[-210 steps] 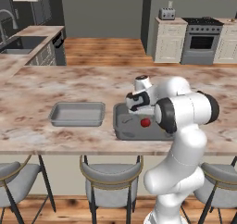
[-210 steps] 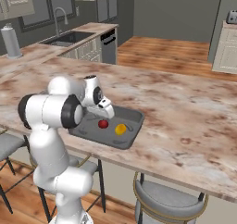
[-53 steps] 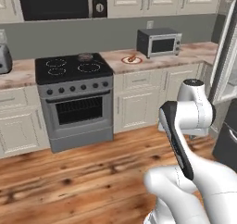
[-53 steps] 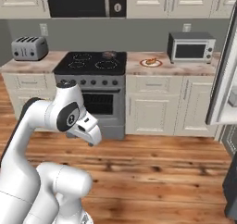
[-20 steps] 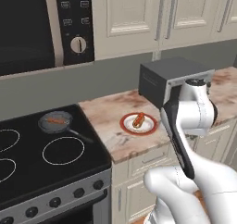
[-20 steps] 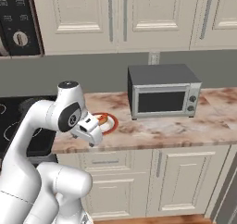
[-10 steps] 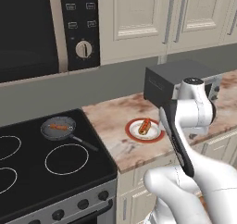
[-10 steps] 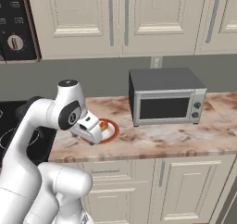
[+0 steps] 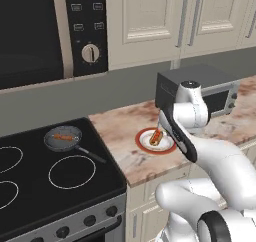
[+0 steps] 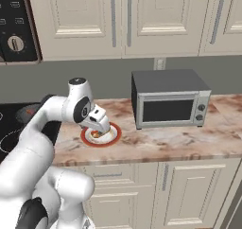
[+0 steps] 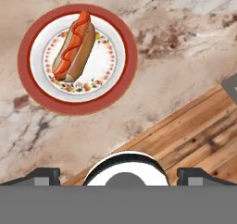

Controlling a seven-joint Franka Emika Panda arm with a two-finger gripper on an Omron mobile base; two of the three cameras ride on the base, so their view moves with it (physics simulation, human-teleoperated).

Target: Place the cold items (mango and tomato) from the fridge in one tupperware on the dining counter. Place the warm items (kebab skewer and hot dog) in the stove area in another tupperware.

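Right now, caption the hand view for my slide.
Hot dog on a red-rimmed plate on the marbled counter, jaws open.

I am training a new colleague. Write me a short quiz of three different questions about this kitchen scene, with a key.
1. True or false: the hot dog lies on a red-rimmed plate.
2. Where is the pan? A) on the stove B) on top of the toaster oven C) on the floor
3. Fill in: the gripper hovers above the plate with its jaws ____.

Key: 1 true; 2 A; 3 open.
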